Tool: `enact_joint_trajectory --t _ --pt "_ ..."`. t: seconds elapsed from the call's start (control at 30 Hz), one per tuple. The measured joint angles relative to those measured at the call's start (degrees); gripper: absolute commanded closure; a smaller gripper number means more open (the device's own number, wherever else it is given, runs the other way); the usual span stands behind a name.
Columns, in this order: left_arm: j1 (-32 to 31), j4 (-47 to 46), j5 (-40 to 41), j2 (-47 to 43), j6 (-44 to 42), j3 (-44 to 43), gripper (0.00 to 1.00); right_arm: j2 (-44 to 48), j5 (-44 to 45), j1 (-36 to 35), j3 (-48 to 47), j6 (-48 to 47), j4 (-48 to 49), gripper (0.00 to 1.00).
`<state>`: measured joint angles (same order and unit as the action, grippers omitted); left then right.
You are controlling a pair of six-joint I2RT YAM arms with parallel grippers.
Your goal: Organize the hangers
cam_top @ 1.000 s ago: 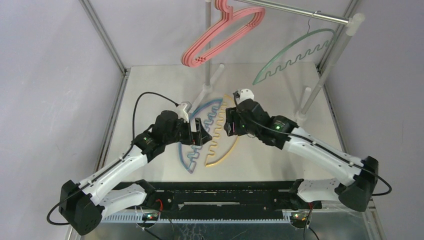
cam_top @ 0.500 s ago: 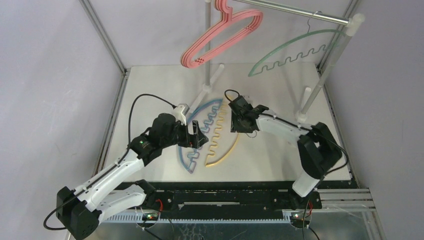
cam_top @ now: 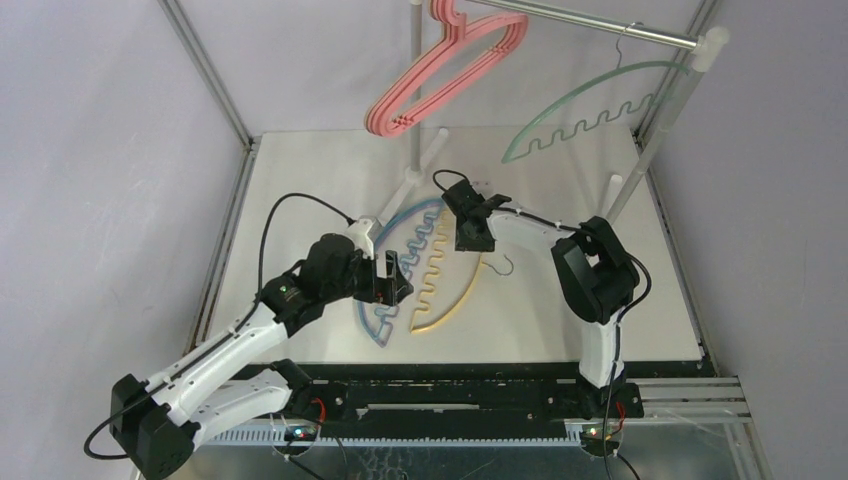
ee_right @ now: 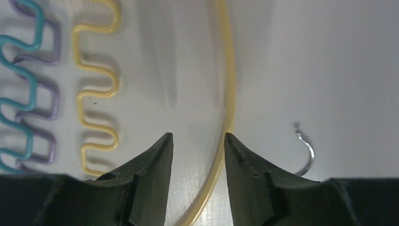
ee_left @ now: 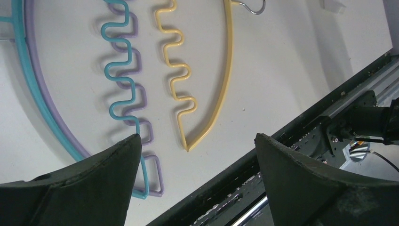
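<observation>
Pink hangers and a green wavy hanger hang on the grey rail. A yellow hanger lies on the table with its metal hook to the right. A blue hanger lies over a purple one to its left. My left gripper is open above the blue hanger's lower end. My right gripper is open, its jaws low over the yellow hanger's arc, holding nothing.
White poles carry the rail, with their feet on the table at the back. A black rail runs along the table's near edge. Grey walls stand on both sides.
My right arm has folded back and its gripper has moved down low over the yellow hanger. My left gripper has shifted slightly down. The green hanger swings on the rail.
</observation>
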<state>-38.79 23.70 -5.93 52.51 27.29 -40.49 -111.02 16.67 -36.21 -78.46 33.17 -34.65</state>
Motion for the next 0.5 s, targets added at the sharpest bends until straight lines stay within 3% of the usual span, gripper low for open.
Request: enact_joint_trajectory --t 0.4,0.5 --pt "-0.48 1.14 1.31 -0.33 -0.96 0.00 0.07 -2.08 -1.55 4.94 0.66 -1.79 -0.79 0.55" --pt "-0.92 1.36 1.60 -0.28 -1.14 -0.04 0.07 -2.84 -2.54 5.05 0.44 -2.51 0.15 0.61"
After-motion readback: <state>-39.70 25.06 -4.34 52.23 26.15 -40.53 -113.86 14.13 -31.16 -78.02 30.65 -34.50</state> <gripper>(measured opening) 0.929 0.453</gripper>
